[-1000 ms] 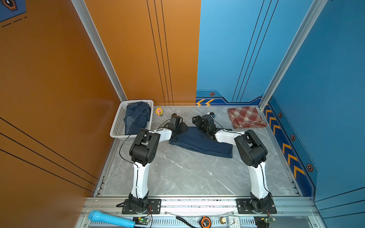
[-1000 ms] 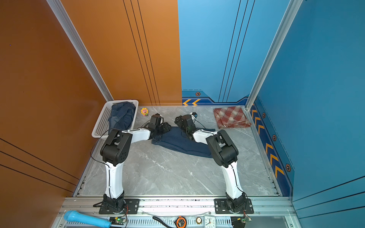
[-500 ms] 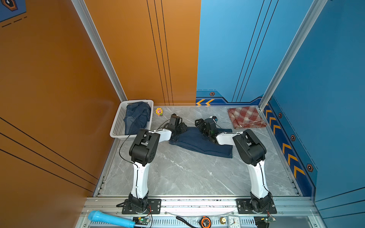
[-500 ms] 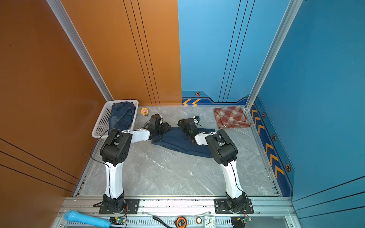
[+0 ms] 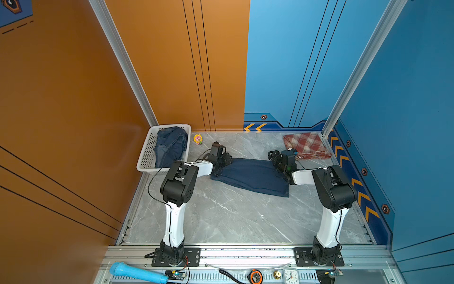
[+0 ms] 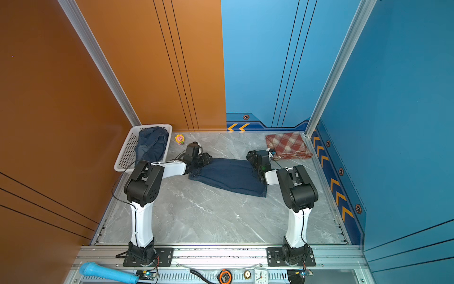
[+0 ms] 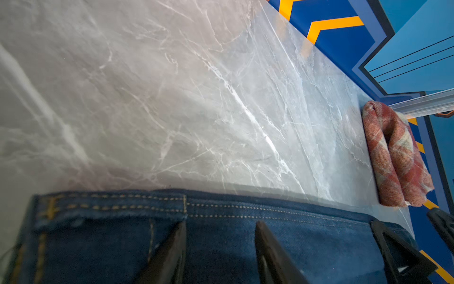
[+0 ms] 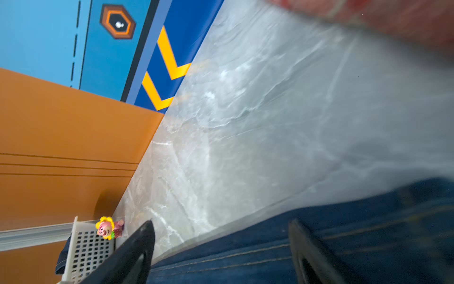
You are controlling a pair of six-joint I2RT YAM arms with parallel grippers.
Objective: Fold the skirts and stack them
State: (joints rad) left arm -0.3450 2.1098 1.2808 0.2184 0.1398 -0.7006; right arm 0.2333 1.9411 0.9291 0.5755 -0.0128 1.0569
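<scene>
We're seeing the white basket [image 5: 145, 157] at frame left holding one crumpled denim skirt [image 5: 170, 147]. The second denim skirt [image 5: 248, 175] is lying flat on the counter [image 5: 221, 216], left jaws hanging half spread and right jaws spread over its ends. The plaid skirt [image 5: 305, 145] is sitting folded, upper right.

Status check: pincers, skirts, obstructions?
Left pincer half open, right pincer open, at the ends of the flat denim skirt. Folded plaid skirt rear right; other denim skirt in basket. Nothing blocking.

In both top views we look steeply down on the whole grey marbled counter [image 5: 221, 216]; our wrist cameras skim it closely.
</scene>
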